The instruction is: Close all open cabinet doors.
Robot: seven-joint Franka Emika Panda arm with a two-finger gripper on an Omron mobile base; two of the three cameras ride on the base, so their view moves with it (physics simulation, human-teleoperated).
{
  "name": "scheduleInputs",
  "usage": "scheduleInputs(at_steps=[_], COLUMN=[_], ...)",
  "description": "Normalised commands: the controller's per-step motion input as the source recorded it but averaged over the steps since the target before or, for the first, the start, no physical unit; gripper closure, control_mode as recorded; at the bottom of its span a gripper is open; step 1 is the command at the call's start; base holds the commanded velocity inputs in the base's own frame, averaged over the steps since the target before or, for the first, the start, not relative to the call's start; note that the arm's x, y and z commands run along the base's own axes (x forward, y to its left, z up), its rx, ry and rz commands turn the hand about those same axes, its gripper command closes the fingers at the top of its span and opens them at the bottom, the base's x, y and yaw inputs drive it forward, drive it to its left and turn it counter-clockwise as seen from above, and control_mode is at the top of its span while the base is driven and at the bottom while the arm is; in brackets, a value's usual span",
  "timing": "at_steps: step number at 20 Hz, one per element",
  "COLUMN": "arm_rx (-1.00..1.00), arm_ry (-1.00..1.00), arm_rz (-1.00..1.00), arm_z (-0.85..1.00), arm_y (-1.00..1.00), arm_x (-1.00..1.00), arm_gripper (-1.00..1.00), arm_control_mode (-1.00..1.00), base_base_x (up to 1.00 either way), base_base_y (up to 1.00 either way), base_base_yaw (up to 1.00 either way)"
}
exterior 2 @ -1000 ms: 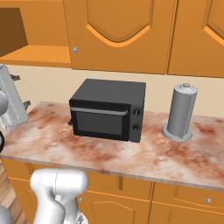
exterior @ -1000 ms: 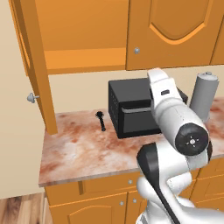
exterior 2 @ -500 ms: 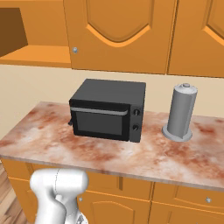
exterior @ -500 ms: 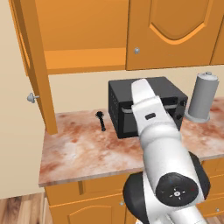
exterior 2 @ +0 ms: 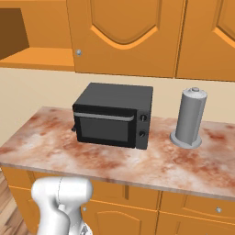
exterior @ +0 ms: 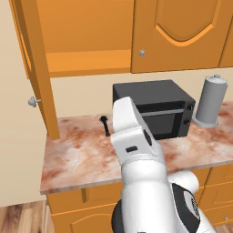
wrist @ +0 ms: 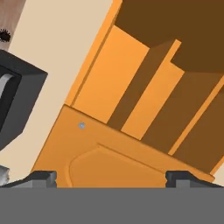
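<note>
The left wall-cabinet door (exterior: 38, 68) stands open, swung out edge-on toward me, its round silver knob (exterior: 32, 101) on the outer side. Behind it the cabinet's inside (exterior: 86, 36) is exposed. The cabinet door to its right (exterior: 182, 32) is shut, with its knob (exterior: 142, 53) at the lower left corner. From the other side I see the same shut door (exterior 2: 124, 32) and another shut door (exterior 2: 206, 36). My gripper (wrist: 111, 179) is open with nothing between its fingertips (wrist: 43, 177). It looks up at the open cabinet's shelves (wrist: 153, 74) and the shut door (wrist: 105, 153).
A black toaster oven (exterior: 154, 107) sits on the marble counter (exterior: 77, 154), with a grey paper-towel holder (exterior: 210, 101) to its right and a small black utensil (exterior: 105, 125) to its left. My white arm (exterior: 134, 150) rises in front of the oven. Drawer fronts (exterior 2: 197, 206) run below the counter.
My arm has swung from the right of the left base view toward the middle and drawn back and down. It has left the left edge of the right base view.
</note>
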Motion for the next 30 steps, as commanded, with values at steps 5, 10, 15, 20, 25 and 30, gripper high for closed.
scheduleInputs(at_steps=[5, 10, 15, 20, 25, 30], arm_rx=[-0.04, -0.03, -0.04, -0.03, 0.00, 0.00], arm_ry=[-0.08, -0.07, -0.06, -0.03, 0.00, 0.04], arm_rz=[0.00, 0.01, 0.01, 0.00, -0.01, -0.05], arm_z=[-0.01, 0.00, -0.02, -0.01, -0.01, -0.10], arm_y=[0.62, 0.69, 0.75, 0.76, 0.63, 0.59], arm_x=[-0.13, -0.09, -0.09, -0.05, 0.04, 0.27], arm_gripper=[-1.00, -1.00, -1.00, -1.00, -1.00, -1.00], arm_control_mode=[-1.00, -1.00, -1.00, -1.00, -1.00, -1.00], base_base_x=[0.00, 0.00, 0.00, 0.00, 0.00, 0.00], base_base_y=[0.00, 0.00, 0.00, 0.00, 0.00, 0.00], base_base_yaw=[0.00, 0.00, 0.00, 0.00, 0.00, 0.00])
